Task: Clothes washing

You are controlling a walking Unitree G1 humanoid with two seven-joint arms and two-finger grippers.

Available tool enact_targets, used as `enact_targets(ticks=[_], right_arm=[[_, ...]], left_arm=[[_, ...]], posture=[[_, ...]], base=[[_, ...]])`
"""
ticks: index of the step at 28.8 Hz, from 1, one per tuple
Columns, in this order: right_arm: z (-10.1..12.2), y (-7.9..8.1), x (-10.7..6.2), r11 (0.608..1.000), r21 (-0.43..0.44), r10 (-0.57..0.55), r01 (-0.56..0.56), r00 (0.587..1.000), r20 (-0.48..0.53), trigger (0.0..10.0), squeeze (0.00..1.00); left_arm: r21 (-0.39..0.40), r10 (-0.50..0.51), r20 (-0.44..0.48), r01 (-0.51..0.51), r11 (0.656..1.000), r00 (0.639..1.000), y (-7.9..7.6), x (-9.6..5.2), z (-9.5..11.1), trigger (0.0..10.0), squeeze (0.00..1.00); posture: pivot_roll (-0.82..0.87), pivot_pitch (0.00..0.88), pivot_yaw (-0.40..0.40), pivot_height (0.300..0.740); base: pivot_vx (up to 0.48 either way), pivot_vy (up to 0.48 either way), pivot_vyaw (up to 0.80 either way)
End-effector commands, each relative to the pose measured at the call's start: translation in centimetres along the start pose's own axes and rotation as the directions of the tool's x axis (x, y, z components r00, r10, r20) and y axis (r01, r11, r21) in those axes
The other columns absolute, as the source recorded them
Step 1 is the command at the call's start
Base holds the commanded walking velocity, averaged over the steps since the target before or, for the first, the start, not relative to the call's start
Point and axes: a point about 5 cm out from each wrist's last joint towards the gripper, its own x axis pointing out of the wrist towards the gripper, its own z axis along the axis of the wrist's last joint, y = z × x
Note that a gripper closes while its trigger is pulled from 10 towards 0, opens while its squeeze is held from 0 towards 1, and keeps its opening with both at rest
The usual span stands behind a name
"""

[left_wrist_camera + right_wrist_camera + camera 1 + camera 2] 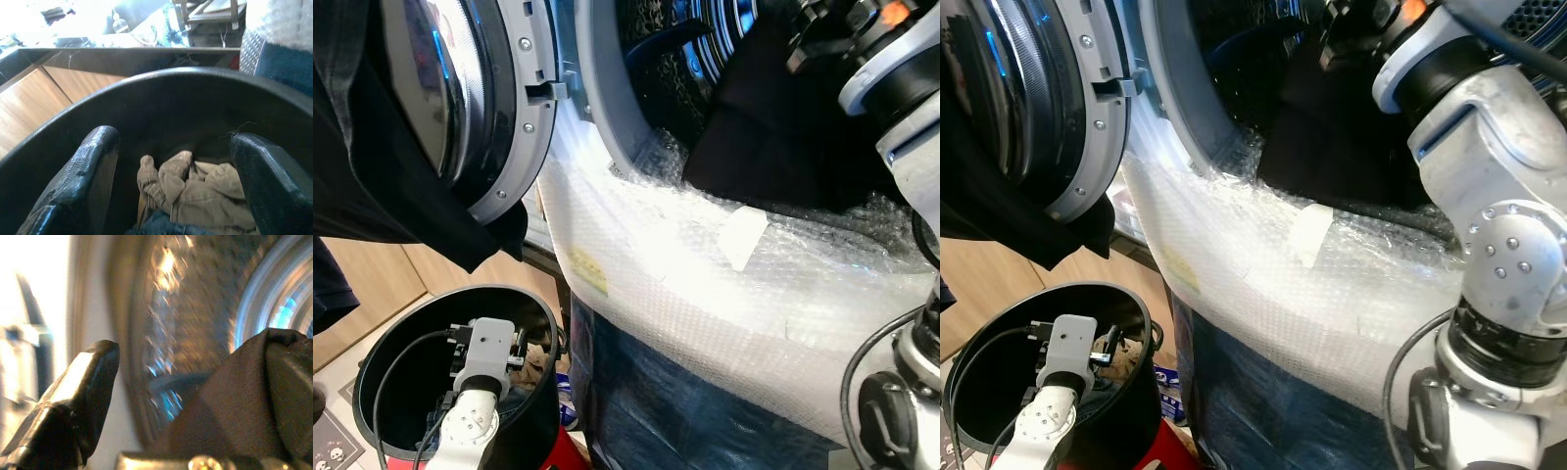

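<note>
The washing machine's drum [705, 39] stands open, its round door [460, 88] swung out to the left. A black garment [773, 127] hangs over the drum's lower lip, half inside. My right gripper [195, 352] reaches into the drum mouth, open, and the black cloth [234, 396] drapes against one finger [293, 391]. Low on the left stands a black bucket [401, 323]. My left gripper [173, 139] is inside it, open, just above a crumpled tan garment [195, 191] and a bit of blue denim [161, 227].
Bubble wrap [705, 274] with a strip of white tape [742, 235] covers the washer's front below the opening. Another dark cloth [372, 166] hangs in front of the door at far left. Wooden cabinet fronts [382, 284] stand behind the bucket.
</note>
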Motion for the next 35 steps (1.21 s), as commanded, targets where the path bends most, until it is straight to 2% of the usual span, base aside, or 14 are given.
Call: enact_targets(ticks=[1,3,4,6,7,8,11,13,14,15,16,17,18,35], right_arm=[[-0.1,-0.4,0.8,1.0,-0.006,-0.024,0.024,1.0,-0.014,10.0,0.0],[-1.1,-0.1,2.6,0.999,-0.051,0.012,-0.015,0.999,-0.052,10.0,0.0],[-1.1,-0.1,2.6,0.999,-0.051,0.012,-0.015,0.999,-0.052,10.0,0.0],[-1.4,-0.3,5.9,0.997,-0.077,0.009,-0.015,0.997,-0.077,10.0,0.0],[-1.4,-0.3,5.9,0.997,-0.077,0.009,-0.015,0.997,-0.077,10.0,0.0],[-0.6,-1.1,8.1,0.997,-0.071,-0.027,0.022,0.998,-0.06,10.0,0.0],[0.2,-2.5,9.9,0.986,-0.128,-0.114,0.104,0.991,-0.073,10.0,0.0],[0.8,-3.9,10.2,0.967,-0.164,-0.21,0.197,0.976,-0.065,10.0,0.0],[1.7,-5.5,9.8,0.936,-0.166,-0.32,0.311,0.947,-0.031,10.0,0.0],[1.7,-5.5,9.8,0.936,-0.166,-0.32,0.311,0.947,-0.031,10.0,0.0],[2.5,-7.0,9.3,0.897,-0.154,-0.419,0.414,0.908,0.0,10.0,0.0],[2.5,-7.0,9.3,0.897,-0.154,-0.419,0.414,0.908,0.0,10.0,0.0],[3.2,-8.4,8.8,0.853,-0.137,-0.505,0.504,0.863,0.029,10.0,0.0],[3.3,-8.7,9.1,0.84,-0.14,-0.522,0.524,0.851,0.051,10.0,0.0]], left_arm=[[0.013,0.0,0.012,0.0,1.0,1.0,0.0,0.0,0.1,10.0,0.0],[0.01,-0.008,0.001,0.008,1.0,1.0,-0.1,0.2,0.1,10.0,0.0],[0.01,-0.008,0.001,0.008,1.0,1.0,-0.1,0.2,0.1,10.0,0.0],[0.023,-0.039,0.021,0.038,0.999,0.999,-0.6,0.2,0.4,10.0,0.0],[0.023,-0.039,0.021,0.038,0.999,0.999,-0.6,0.2,0.4,10.0,0.0],[0.023,-0.026,0.032,0.026,0.999,0.999,-0.5,0.2,0.6,10.0,0.0],[0.014,-0.013,0.021,0.013,1.0,1.0,-0.3,0.1,0.5,10.0,0.0],[0.013,-0.02,0.015,0.02,1.0,1.0,-0.5,-0.1,0.3,10.0,0.0],[0.014,-0.024,0.016,0.024,1.0,1.0,-0.6,-0.2,0.3,10.0,0.0],[0.014,-0.024,0.016,0.024,1.0,1.0,-0.6,-0.2,0.3,10.0,0.0],[0.012,-0.027,0.016,0.026,1.0,1.0,-0.7,-0.3,0.3,10.0,0.0],[0.012,-0.027,0.016,0.026,1.0,1.0,-0.7,-0.3,0.3,10.0,0.0],[0.01,-0.028,0.017,0.027,1.0,0.999,-0.7,-0.3,0.3,10.0,0.0],[0.009,-0.028,0.017,0.027,1.0,0.999,-0.7,-0.4,0.3,10.0,0.0]], posture=[[-0.11,0.0,-0.012,0.74],[-0.13,0.0,0.0,0.74],[-0.13,0.0,0.0,0.74],[-0.1,0.0,-0.012,0.74],[-0.1,0.0,-0.012,0.74],[-0.09,0.0,-0.009,0.74],[-0.08,0.0,-0.007,0.74],[-0.07,0.0,-0.013,0.74],[-0.06,0.0,-0.019,0.74],[-0.06,0.0,-0.019,0.74],[-0.06,0.0,-0.019,0.74],[-0.06,0.0,-0.019,0.74],[-0.06,0.0,-0.019,0.74],[-0.06,0.0,-0.019,0.74]], base=[[0.0,0.0,0.0],[0.0,0.0,0.0],[0.0,0.0,0.0],[0.0,0.0,0.0],[0.0,0.0,0.0],[0.0,0.0,0.0],[0.0,0.0,0.0],[0.0,0.0,0.0],[0.0,0.0,0.0],[0.0,0.0,0.0],[0.0,0.0,0.0],[0.0,0.0,0.0],[0.0,0.0,0.0],[0.0,0.0,0.0]])
